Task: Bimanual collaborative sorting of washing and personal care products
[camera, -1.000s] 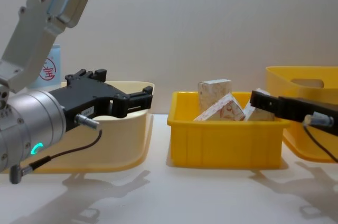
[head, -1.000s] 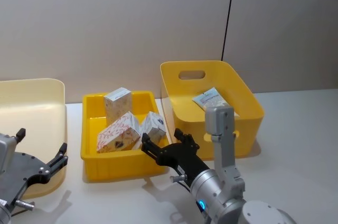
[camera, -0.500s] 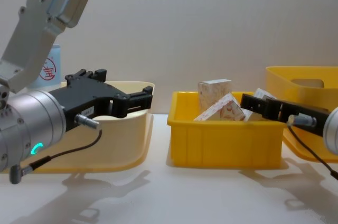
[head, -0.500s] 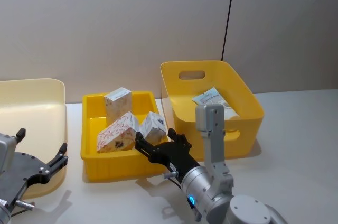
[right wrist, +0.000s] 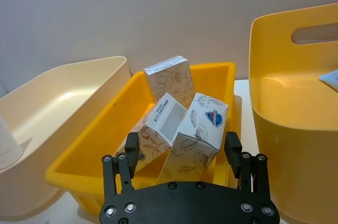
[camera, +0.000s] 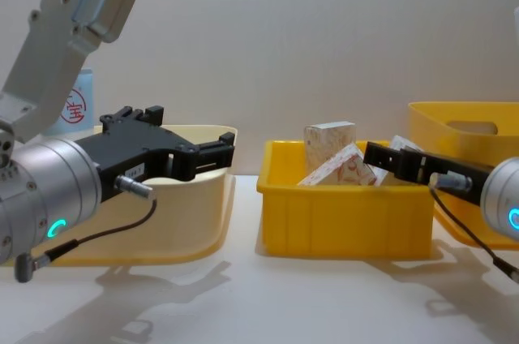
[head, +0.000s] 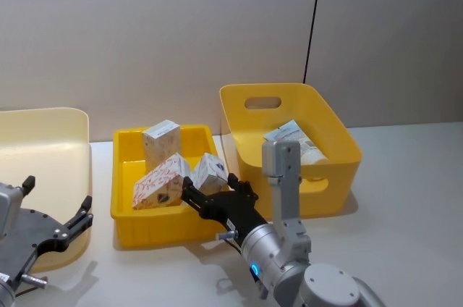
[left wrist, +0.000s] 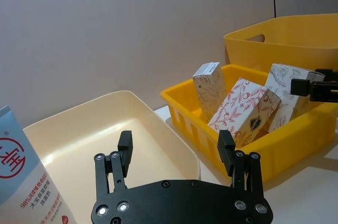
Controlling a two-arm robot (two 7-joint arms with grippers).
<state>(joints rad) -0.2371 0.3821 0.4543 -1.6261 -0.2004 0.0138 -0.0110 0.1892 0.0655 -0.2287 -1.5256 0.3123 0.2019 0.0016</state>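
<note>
Three white patterned boxes sit in the shallow yellow tray (head: pixel 163 225): one upright (head: pixel 160 140), one lying tilted (head: pixel 162 182), one leaning at the right (head: pixel 210 173). My right gripper (head: pixel 210 196) is open at the tray's near right corner, its fingers either side of the leaning box (right wrist: pixel 198 131) without touching it. A pale-blue tube (head: pixel 292 137) lies in the deep yellow bin (head: pixel 340 140). My left gripper (head: pixel 58 198) hangs open and empty at the cream bin's (head: pixel 43 140) near edge. A white and pale-blue red-printed bottle (left wrist: pixel 21 176) stands inside that bin.
The three bins stand in a row along the table: cream at the left, the tray in the middle, the deep bin at the right. Bare table (head: pixel 405 198) lies to the right and in front. A plain wall stands close behind.
My right gripper has moved left and forward, from beside the deep bin to the tray's near right corner by the leaning box. The left arm and the boxes have not moved.
</note>
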